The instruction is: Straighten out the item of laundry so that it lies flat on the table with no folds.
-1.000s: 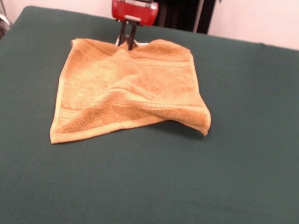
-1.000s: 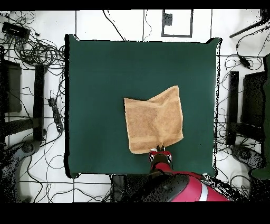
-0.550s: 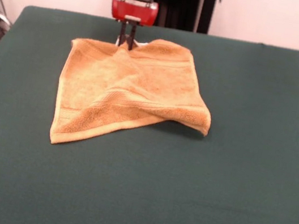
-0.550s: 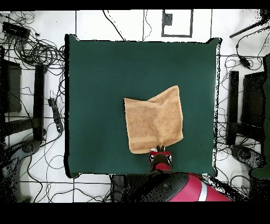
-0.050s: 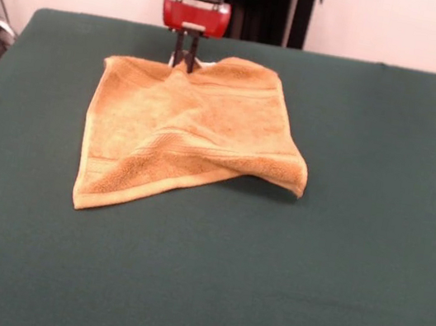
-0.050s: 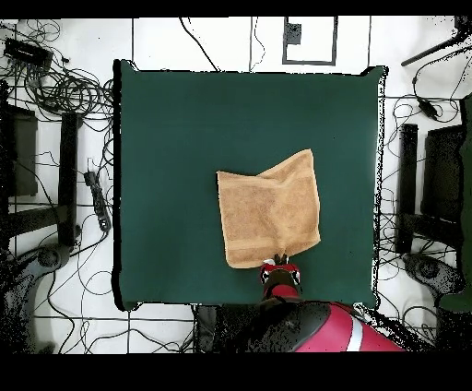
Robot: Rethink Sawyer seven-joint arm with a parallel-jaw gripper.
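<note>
The item of laundry (image 5: 181,136), a golden-orange towel, lies on the green table (image 5: 336,258) left of centre in the front view. Its right front corner is folded under and forms a raised hump, and a woven band runs near the front left edge. My gripper (image 5: 185,62) stands at the towel's far edge, shut on a small pinch of the hem that rises between the two dark fingers. In the overhead view the towel (image 6: 269,210) sits near the table's bottom edge, with the gripper (image 6: 279,262) at its lower rim.
Broad green cloth (image 6: 184,138) stretches out around the towel on all sides except the robot's. Cables and stands (image 6: 64,92) lie on the floor around the table.
</note>
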